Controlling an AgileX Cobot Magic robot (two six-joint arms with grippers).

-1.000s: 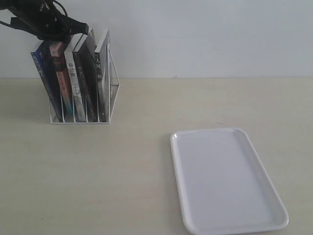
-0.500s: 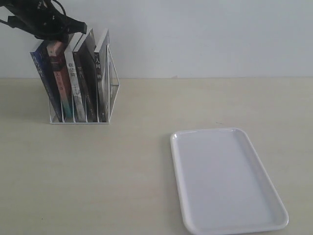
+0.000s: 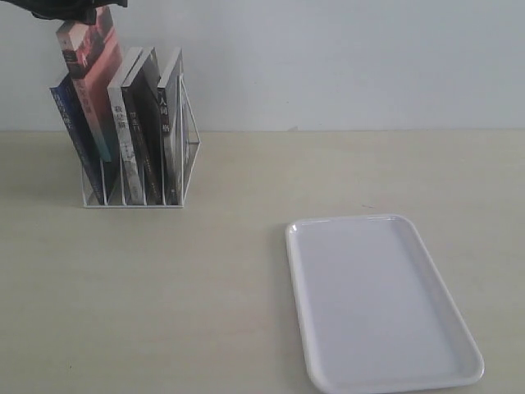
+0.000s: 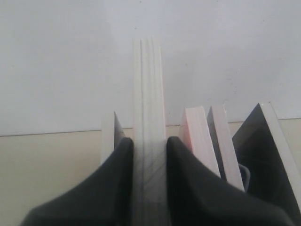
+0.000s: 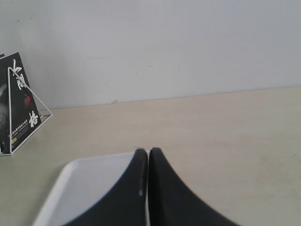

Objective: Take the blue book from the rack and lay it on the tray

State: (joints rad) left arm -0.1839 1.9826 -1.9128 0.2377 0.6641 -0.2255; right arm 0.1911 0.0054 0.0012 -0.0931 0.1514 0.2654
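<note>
The rack (image 3: 135,204) stands at the far left of the pale table (image 3: 205,287), against a plain white wall (image 3: 344,57); it holds a row of leaning books; the blue book (image 3: 74,139) sits in the leftmost slot, its dark blue spine facing forward with small light lettering too fine to read, its foot down in the wires; just beside it a pink-red book (image 3: 89,74) sticks up well above its neighbours, its lower end still between the dividers; the left gripper (image 3: 82,12) is clamped on the top of that pink-red book (image 4: 148,84), not on the blue one, and in the left wrist view its black fingers (image 4: 117,179) press the white page edges from both sides; black and grey books (image 3: 148,123) fill the slots to the right; the tray (image 3: 381,304) lies flat and bare, well apart from the rack, toward the near right; the right gripper (image 5: 148,155) hangs over the tray's (image 5: 89,188) edge with its fingers pressed together on nothing
</note>
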